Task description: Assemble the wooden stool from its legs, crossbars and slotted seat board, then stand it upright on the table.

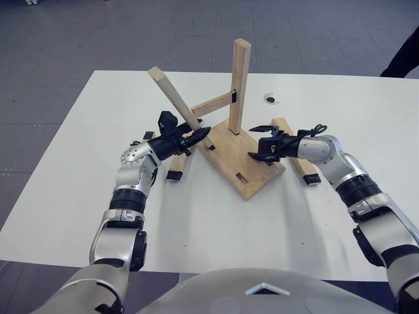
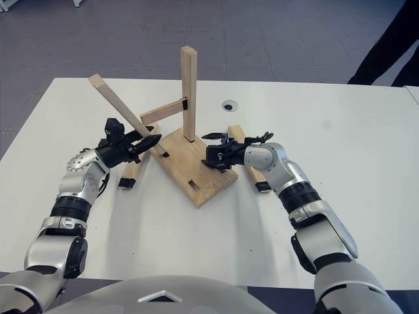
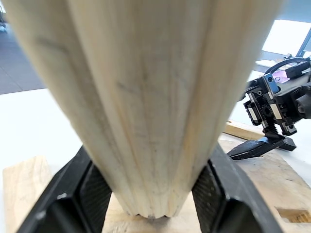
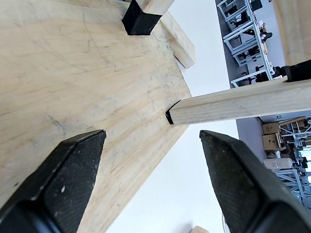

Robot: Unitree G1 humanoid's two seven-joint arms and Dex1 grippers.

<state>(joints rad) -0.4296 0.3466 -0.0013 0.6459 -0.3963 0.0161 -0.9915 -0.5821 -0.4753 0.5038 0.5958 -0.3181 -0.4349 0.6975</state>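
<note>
On the white table (image 1: 78,163), the left gripper (image 1: 196,137) is clamped on the tilted leg (image 1: 171,95), low down near its foot. The black fingers (image 3: 82,194) press both sides of the wood. That leg leans away to the left, and its lower end comes down at the left corner of the seat board (image 1: 245,167).

Just beside the left gripper, on its near side, a loose stick (image 1: 175,169) with a black end lies flat on the table.

The board sits flat in the middle of the table, turned cornerwise, with an open slot near its front corner. An upright leg (image 1: 239,78) stands in the board's far part. From it a crossbar (image 1: 213,104) runs out leftward towards the tilted leg; from here I can't tell whether the two are joined.

The right gripper (image 1: 255,142) hangs low over the board's right edge with its fingers (image 4: 58,179) spread apart, holding nothing.

Under the right arm another loose stick (image 1: 306,170) lies on the table, just beside the board. A round grommet (image 1: 272,98) sits in the tabletop farther back.
</note>
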